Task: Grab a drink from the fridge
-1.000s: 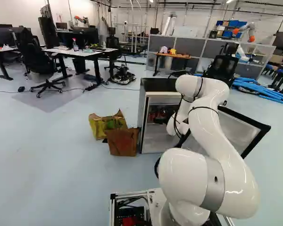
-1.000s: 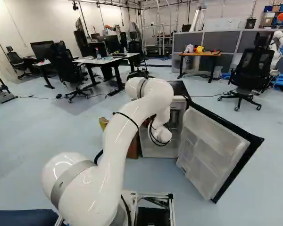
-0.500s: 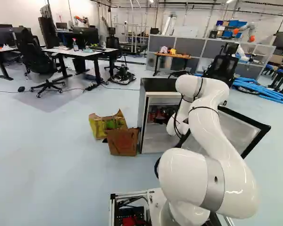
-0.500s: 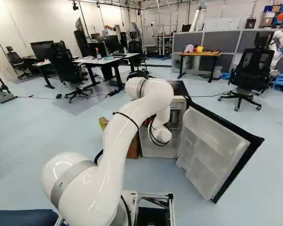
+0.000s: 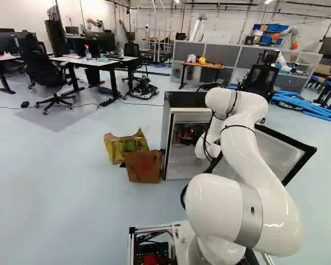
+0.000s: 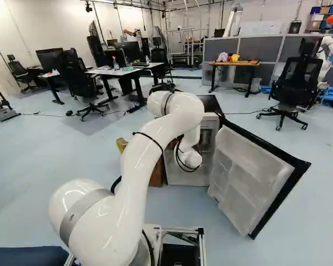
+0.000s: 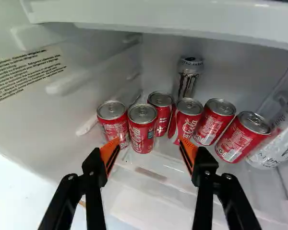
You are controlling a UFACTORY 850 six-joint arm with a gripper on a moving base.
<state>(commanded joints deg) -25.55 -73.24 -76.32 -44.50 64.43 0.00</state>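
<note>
Wrist view: drinks in the fridge [image 5: 185, 99], on a shelf [image 7: 150, 188]. At least six red cans, standing or leaning. Nearest in line with the pincer [image 7: 150, 146], a red can [image 7: 142, 132], upright, set back from the shelf's front edge. Likely target, though which drink is wanted cannot be told.

Close beside it, toward the labelled side wall, another red can [image 7: 114, 122]. Tall dark-and-silver can [image 7: 187, 80] at the back edge. Clear bottles [image 7: 277, 143] by the opposite side edge, past three more red cans.

Pincer: released, fingers well apart, orange pads [image 7: 108, 152] facing each other, nothing gripped.

Base views: arm [image 6: 134, 177] reaches into the fridge; door [image 6: 255, 176] wide open. Two bags [image 5: 144, 165] on the floor beside the fridge.

Progress: door open, pincer inside, aimed roughly at the cans. Left to do: advance, straddle one can, close, lift, back out. Judged about midway. Risk: neighbours stand tight; a finger could topple one.
</note>
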